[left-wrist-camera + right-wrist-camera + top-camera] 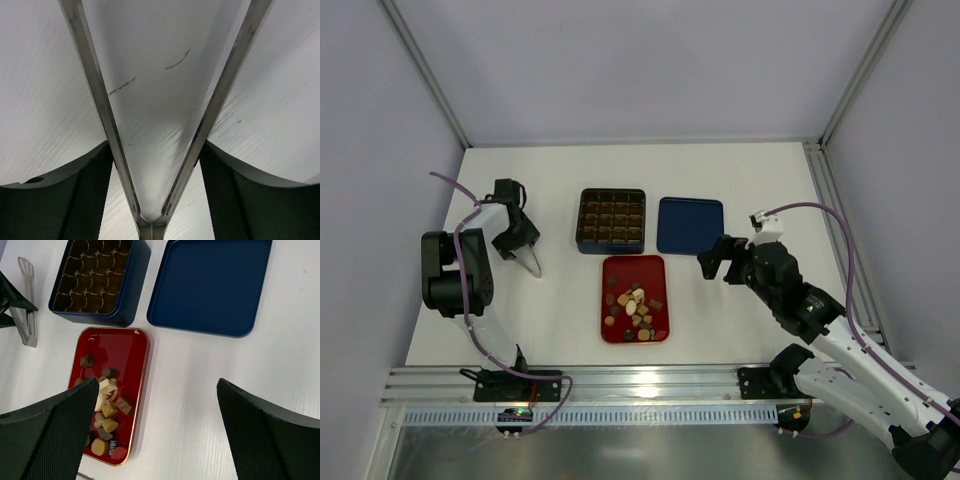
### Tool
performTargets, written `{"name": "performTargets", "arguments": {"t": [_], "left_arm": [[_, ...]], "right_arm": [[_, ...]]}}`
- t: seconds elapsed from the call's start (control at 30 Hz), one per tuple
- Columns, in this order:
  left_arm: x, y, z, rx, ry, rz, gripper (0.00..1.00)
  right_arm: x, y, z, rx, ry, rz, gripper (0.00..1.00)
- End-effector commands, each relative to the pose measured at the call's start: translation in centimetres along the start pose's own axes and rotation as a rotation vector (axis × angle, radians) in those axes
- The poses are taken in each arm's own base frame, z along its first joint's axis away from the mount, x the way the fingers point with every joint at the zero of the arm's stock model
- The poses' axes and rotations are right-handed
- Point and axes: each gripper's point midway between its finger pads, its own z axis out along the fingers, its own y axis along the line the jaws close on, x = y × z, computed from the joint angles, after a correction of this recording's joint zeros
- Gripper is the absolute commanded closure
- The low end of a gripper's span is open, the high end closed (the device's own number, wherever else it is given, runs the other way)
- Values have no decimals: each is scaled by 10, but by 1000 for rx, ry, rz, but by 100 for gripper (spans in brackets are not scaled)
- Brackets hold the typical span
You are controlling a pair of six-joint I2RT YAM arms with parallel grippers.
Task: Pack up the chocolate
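The chocolate (636,303) is a heap of small brown, tan and cream pieces in the near half of a red tray (635,270). The right wrist view shows the same chocolate (107,405) on that tray (115,345). My left gripper (523,250) is down on the table left of the tray, over metal tongs (532,263). In the left wrist view the tongs (100,100) spread in a V, and my left gripper (155,147) has a pad against each arm near the hinge. My right gripper (157,385) hangs open over bare table right of the tray, holding nothing.
A dark gridded box (612,220) with square cells stands behind the red tray. A flat blue lid (690,225) lies to its right. In the right wrist view the box (95,275), the lid (210,285) and the tongs (27,315) all show.
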Motion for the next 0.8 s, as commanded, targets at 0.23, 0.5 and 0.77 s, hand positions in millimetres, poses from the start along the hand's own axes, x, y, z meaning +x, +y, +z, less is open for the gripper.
{"name": "performTargets", "arguments": {"t": [0.23, 0.5, 0.77], "left_arm": [[-8, -7, -24, 67, -30, -15, 47], [-11, -7, -77, 108, -82, 31, 47], [3, -8, -119, 140, -128, 110, 45]], "right_arm": [[-7, 13, 1, -52, -22, 23, 0], [-10, 11, -3, -45, -32, 23, 0], [-15, 11, -8, -46, -47, 30, 0]]}}
